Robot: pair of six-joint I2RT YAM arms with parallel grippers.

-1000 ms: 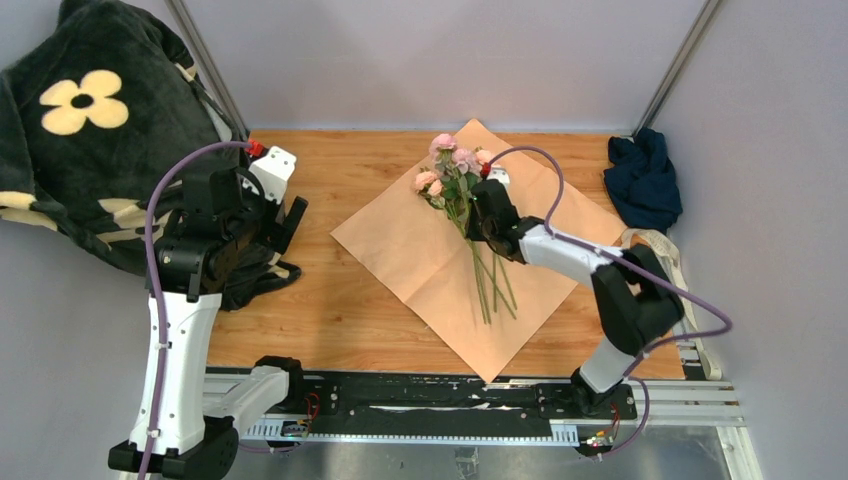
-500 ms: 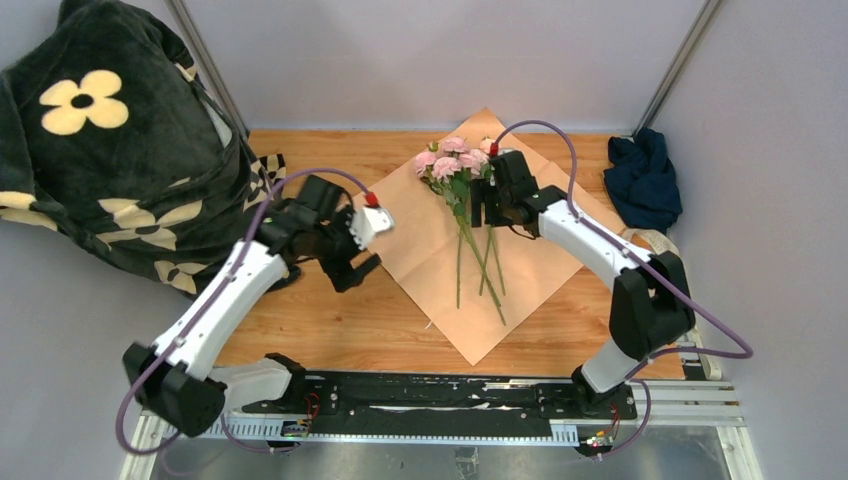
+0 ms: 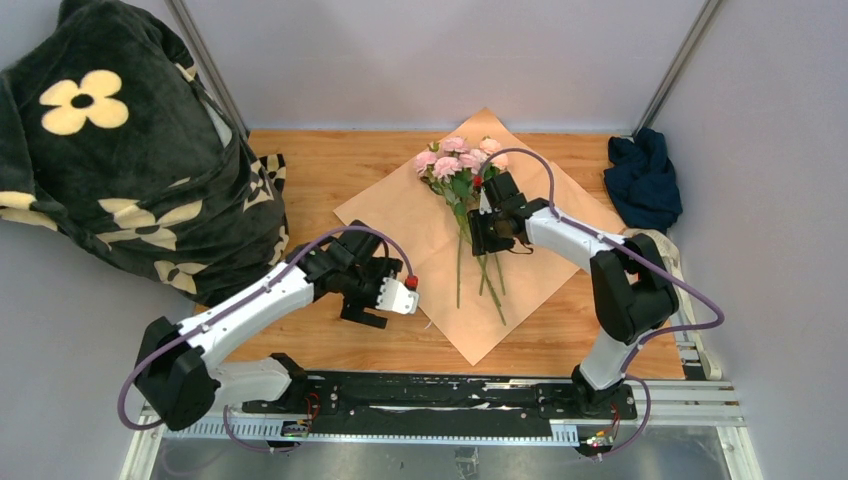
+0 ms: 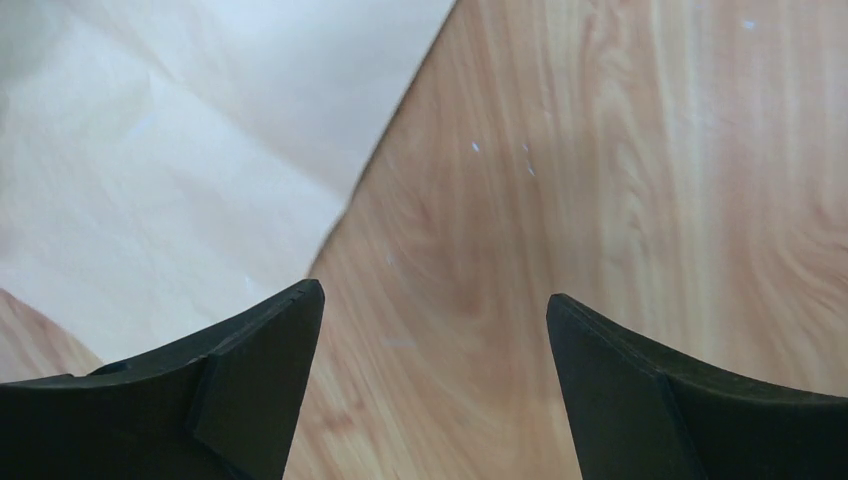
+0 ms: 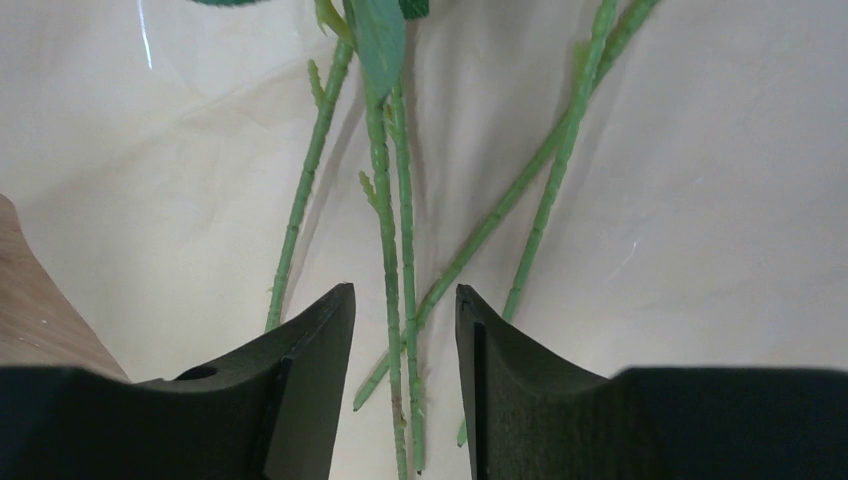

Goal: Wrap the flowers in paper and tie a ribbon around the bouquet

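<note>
While lying mid-scene on large tan paper sheet (image 3: 400,232): pink-bloomed, green-stemmed flower bunch (image 3: 455,168). Right fingers (image 5: 310,380) narrowly parted astride its stems (image 5: 381,190), not pinching. Left fingers (image 4: 250,385) wide over bare wooden bench (image 4: 620,160) beside paper.

Place: robot lab cell.
Walls: plain grey panels (image 3: 440,60) far and right, metal posts (image 3: 680,65) at far corners.
Bench: wooden table (image 3: 330,170), robot arms (image 3: 255,300) bolted to near rail (image 3: 440,395).

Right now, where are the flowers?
In the top view, the flowers lie on the paper near the middle of the table, blooms toward the far edge; the right pincer stands over their stems.
</note>
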